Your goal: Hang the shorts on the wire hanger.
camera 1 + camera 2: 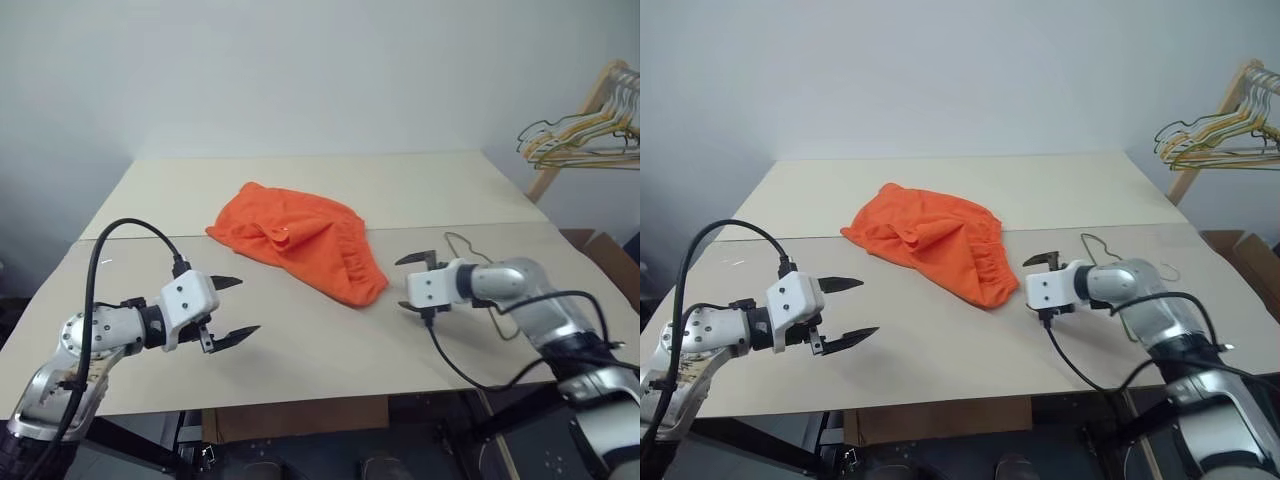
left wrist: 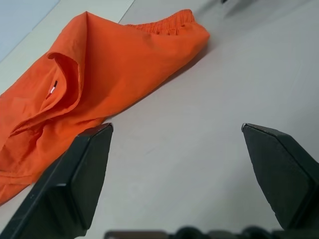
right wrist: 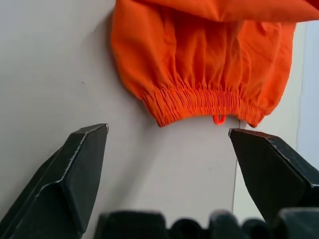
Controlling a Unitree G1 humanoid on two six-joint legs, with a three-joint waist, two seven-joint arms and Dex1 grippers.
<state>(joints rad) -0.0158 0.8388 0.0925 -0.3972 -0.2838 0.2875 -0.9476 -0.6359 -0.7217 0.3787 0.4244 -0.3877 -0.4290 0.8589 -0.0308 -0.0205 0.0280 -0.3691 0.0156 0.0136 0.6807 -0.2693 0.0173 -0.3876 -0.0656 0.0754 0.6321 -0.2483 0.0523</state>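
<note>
1. The shorts (image 1: 298, 242) lie crumpled in a loose heap on the pale surface (image 1: 420, 190), about mid-way across. Their gathered waistband end points near and to the right, which puts the sturdiest edge closest to the right hand.
2. The right hand (image 1: 416, 280) sits just beside that waistband with its fingers spread and nothing in it. In its wrist view the elastic hem lies straight ahead between the two fingers, so it looks lined up to pinch the waistband.
3. The left hand (image 1: 229, 309) hovers over the near left of the surface, released and empty, apart from the fabric. Probably it is waiting to take the other side.
4. The wire hanger (image 1: 478, 262) lies flat on the surface at the right, partly behind the right arm, near enough to take up once the shorts are gripped.
5. A rack of bunched hangers (image 1: 585, 140) stands at the far right, off the surface.
</note>
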